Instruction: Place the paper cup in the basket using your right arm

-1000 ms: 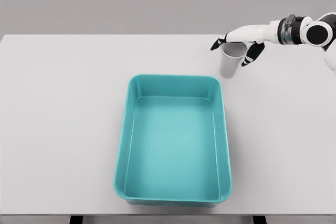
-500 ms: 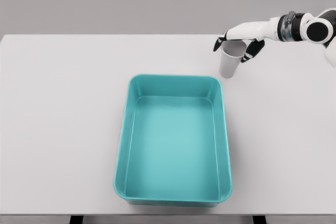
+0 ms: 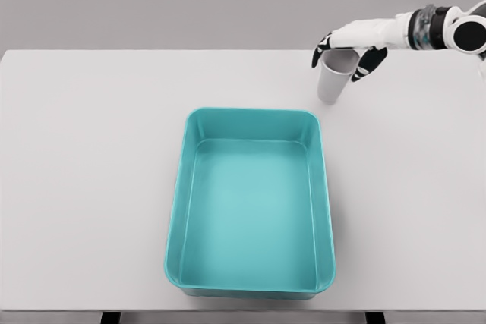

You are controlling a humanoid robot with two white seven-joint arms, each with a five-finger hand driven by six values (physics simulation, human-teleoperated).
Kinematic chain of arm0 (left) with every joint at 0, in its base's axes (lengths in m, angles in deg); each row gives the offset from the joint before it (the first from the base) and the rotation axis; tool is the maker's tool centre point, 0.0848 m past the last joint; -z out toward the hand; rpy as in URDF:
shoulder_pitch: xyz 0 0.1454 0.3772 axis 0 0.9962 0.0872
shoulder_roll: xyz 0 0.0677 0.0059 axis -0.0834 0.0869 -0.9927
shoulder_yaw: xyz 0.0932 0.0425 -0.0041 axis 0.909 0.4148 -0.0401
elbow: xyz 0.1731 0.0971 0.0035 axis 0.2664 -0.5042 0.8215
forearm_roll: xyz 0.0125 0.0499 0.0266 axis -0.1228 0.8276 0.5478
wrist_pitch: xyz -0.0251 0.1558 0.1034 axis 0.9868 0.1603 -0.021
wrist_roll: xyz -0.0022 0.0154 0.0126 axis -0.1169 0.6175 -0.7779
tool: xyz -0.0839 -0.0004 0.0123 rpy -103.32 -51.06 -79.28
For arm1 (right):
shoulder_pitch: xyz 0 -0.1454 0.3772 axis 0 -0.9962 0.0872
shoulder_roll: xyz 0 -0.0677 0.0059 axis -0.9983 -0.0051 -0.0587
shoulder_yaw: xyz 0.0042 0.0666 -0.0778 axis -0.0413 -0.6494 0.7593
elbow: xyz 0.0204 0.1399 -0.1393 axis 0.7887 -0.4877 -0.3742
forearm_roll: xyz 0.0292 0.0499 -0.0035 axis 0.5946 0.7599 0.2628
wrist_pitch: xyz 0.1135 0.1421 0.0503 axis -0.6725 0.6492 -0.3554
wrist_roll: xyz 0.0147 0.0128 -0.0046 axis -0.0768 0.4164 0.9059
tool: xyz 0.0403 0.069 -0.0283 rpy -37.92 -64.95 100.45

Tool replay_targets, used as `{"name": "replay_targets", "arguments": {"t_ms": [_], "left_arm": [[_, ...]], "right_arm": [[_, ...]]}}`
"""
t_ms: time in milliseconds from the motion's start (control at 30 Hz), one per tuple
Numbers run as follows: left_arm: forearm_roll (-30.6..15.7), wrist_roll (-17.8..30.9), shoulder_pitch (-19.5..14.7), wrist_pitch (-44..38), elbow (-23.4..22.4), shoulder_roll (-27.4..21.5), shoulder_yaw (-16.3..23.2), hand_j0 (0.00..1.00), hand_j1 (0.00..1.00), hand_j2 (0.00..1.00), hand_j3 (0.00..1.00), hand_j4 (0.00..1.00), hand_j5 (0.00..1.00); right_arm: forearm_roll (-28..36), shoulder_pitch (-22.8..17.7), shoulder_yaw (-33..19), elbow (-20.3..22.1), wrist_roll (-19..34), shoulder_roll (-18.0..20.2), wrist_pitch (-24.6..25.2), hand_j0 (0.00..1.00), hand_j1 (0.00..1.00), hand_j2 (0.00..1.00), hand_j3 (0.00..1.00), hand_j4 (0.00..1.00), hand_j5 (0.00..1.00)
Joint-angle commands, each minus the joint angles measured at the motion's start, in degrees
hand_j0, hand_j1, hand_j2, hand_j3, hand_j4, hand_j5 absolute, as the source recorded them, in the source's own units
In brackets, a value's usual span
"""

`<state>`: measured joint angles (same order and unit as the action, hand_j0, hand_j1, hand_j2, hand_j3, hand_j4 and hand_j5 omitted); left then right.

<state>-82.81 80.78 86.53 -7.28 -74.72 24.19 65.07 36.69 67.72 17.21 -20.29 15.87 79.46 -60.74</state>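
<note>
Lifting the paper cup (image 3: 333,80) higher off the table (image 3: 91,149), my right hand (image 3: 348,47) is gripping its rim, basket (image 3: 325,187) transfer starting.

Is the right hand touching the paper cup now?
Touching. The head view shows the right hand with fingers wrapped around the rim of the paper cup.

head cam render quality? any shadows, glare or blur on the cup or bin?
Head view: flat, even lighting, no hard cast shadows on the white table. Paper cup is sharp, no motion blur, though its pale grey sits low in contrast against the table. Teal basket shows soft shading on its inner walls, no glare. Right hand is crisp, dark fingertips clearly visible around the cup rim.
</note>
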Motion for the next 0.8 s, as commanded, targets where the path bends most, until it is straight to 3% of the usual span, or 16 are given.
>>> {"name": "replay_targets", "arguments": {"t_ms": [0, 767], "left_arm": [[0.00, 0.01, 0.00, 0.00, -0.01, 0.00, 0.00, 1.00, 1.00, 1.00, 1.00, 1.00, 1.00], [0.00, 0.01, 0.00, 0.00, -0.01, 0.00, 0.00, 1.00, 1.00, 1.00, 1.00, 1.00, 1.00]], "right_arm": [[0.27, 0.00, -0.40, 2.39, -0.02, 1.63, 0.09, 0.70, 0.70, 0.70, 0.70, 0.70, 0.70], [1.24, 2.37, -0.84, 18.65, -0.02, 10.07, -0.09, 0.70, 0.70, 0.70, 0.70, 0.70, 0.70]]}}
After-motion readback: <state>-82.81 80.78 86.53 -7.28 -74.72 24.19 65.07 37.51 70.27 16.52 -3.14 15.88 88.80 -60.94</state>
